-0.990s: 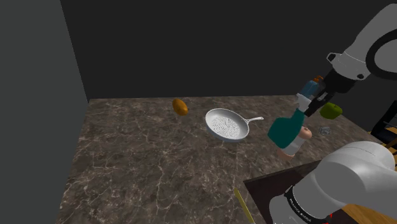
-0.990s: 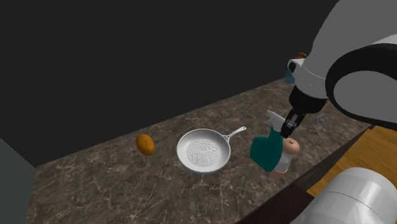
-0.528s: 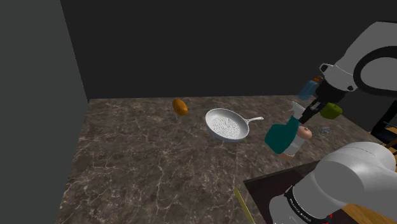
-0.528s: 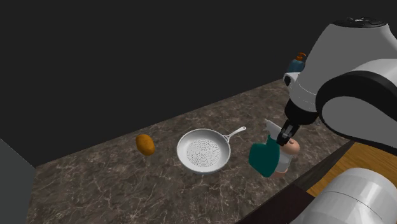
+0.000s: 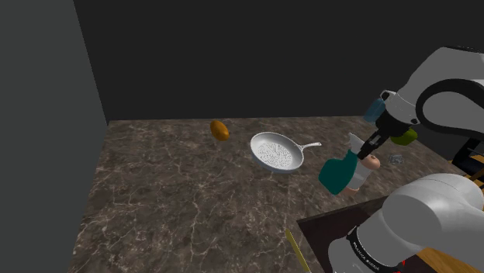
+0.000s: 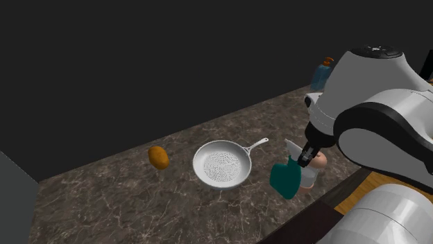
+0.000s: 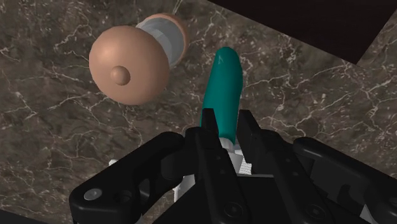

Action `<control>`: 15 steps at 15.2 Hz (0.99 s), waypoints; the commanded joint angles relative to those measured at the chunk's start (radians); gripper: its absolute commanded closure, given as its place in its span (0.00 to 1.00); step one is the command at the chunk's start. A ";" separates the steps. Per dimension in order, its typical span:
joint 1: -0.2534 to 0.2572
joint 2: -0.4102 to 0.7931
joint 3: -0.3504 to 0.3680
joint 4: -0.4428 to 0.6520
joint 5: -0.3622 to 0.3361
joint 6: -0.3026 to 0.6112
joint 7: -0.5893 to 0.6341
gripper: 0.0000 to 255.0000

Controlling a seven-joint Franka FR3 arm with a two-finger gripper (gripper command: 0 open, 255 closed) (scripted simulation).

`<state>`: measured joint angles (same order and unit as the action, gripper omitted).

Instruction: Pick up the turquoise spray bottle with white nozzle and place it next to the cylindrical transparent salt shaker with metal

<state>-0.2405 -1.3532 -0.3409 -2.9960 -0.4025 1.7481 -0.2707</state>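
1. The black fingers (image 7: 249, 137) are clamped on the white nozzle end of the teal spray bottle (image 5: 338, 174); the bottle hangs tilted, its base toward the shoulder view's left.
2. The bottle is just beside the salt shaker (image 5: 366, 172); the shaker stands upright on the dark marbled surface (image 5: 186, 194), its rounded cap tan.
3. A grey pan (image 5: 277, 152) lies near the bottle; an orange lump (image 5: 220, 130) sits beyond the pan.
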 commanded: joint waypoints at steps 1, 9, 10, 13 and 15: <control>-0.002 -0.002 -0.002 -0.005 -0.002 0.003 0.000 1.00; -0.002 -0.002 -0.002 -0.005 -0.002 0.003 0.000 0.00; -0.002 -0.002 -0.002 -0.005 -0.002 0.003 0.000 0.00; 0.009 -0.004 0.015 0.027 0.015 -0.029 0.001 0.00; 0.028 0.001 0.047 0.093 0.047 -0.090 0.002 0.00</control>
<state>-0.2221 -1.3554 -0.3095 -2.9366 -0.3719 1.6893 -0.2692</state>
